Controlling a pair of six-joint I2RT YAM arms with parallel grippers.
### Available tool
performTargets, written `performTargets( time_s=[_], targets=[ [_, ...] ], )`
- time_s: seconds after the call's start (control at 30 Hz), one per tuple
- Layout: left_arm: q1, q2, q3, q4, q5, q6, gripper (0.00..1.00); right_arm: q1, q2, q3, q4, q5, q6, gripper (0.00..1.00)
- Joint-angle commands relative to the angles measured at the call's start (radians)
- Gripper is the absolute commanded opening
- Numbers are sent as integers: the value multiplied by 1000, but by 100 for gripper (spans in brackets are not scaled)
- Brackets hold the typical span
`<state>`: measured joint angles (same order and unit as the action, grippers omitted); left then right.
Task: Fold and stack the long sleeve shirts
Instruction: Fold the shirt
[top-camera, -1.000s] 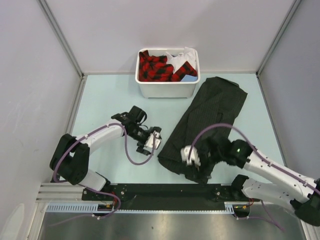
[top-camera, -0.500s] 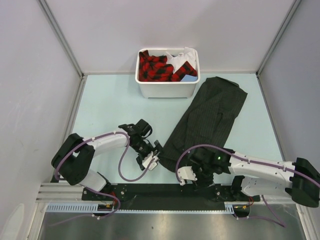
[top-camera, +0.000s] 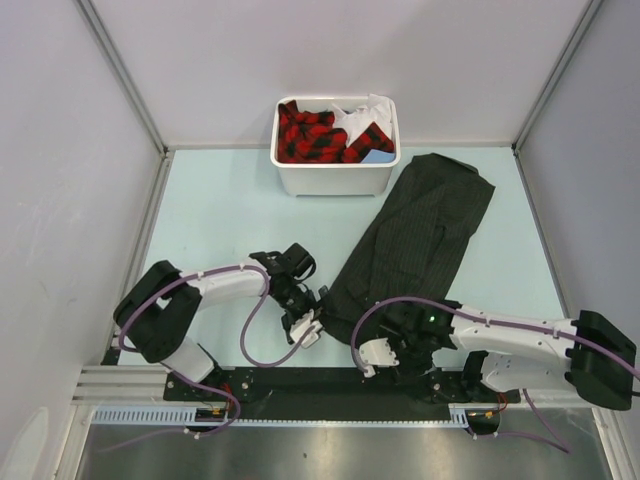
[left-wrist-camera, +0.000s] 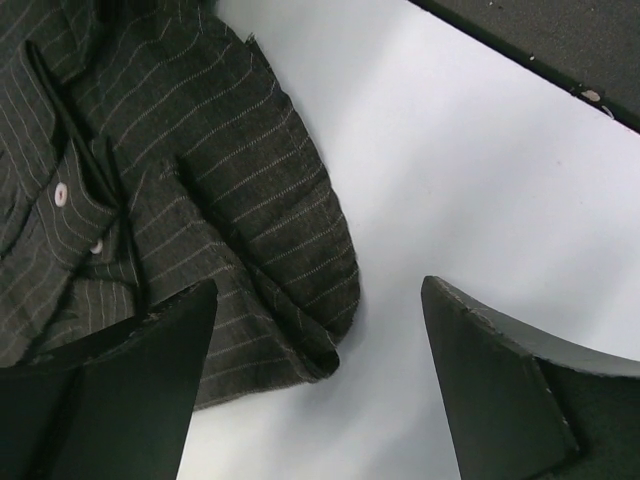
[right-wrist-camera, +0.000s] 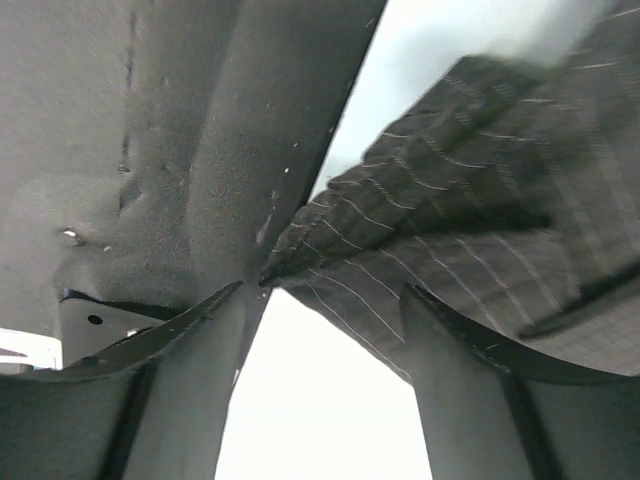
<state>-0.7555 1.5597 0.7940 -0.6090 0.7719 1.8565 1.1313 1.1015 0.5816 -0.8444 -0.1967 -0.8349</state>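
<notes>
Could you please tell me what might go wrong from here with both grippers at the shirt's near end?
1. The left gripper has its jaws open over a folded-over edge of the shirt; closing there may catch only one layer and bunch it.
2. The right gripper, jaws open at the shirt's corner, sits beside the black strip at the table's near edge; it may scrape it or drag cloth over it.

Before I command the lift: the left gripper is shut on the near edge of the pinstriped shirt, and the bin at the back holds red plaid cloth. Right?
Not shut. The left wrist view shows the left gripper open, its fingers spread over the pinstriped shirt's near edge and bare table. The bin at the back does hold red plaid cloth.
</notes>
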Motion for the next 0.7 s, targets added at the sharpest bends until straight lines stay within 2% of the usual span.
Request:
performTargets(
  time_s=[0.0, 0.07, 0.13, 0.17, 0.23, 0.27, 0.3, 0.33, 0.37, 0.43, 0.47, 0.53, 0.57, 0.67],
  targets=[
    [-31, 40, 27, 23, -6, 64, 87, 5, 38, -29, 51, 22, -20, 65],
    [-45, 56, 33, 53, -14, 44, 83, 2, 49, -42, 85, 43, -7, 61],
    [-54, 83, 45, 75, -32, 12, 77, -11, 63, -45, 119, 55, -6, 52],
    [-53, 89, 48, 98, -34, 3, 70, -16, 66, -49, 131, 74, -3, 48],
    [-54, 106, 53, 130, -49, -31, 61, -27, 70, -54, 149, 91, -1, 33],
    [-53, 109, 51, 168, -57, -45, 54, -30, 67, -54, 157, 97, 8, 25],
    [-53, 112, 51, 184, -60, -60, 51, -30, 64, -57, 163, 101, 11, 9],
    [-50, 118, 57, 192, -63, -66, 47, -36, 64, -58, 180, 117, 14, 2],
    [-50, 122, 60, 208, -65, -74, 39, -42, 58, -62, 189, 120, 20, 0],
    [-50, 122, 67, 230, -60, -103, 29, -63, 43, -51, 197, 111, 25, 0],
    [-50, 120, 70, 232, -59, -105, 14, -64, 34, -46, 193, 105, 22, 0],
    [-50, 106, 74, 226, -53, -106, 4, -58, -6, -32, 173, 85, 19, 0],
    [-50, 88, 74, 200, -39, -99, 0, -42, -21, -28, 165, 79, 19, 0],
    [-51, 41, 74, 99, -1, -48, 0, 1, -64, 6, 130, 43, 40, 0]
  ],
)
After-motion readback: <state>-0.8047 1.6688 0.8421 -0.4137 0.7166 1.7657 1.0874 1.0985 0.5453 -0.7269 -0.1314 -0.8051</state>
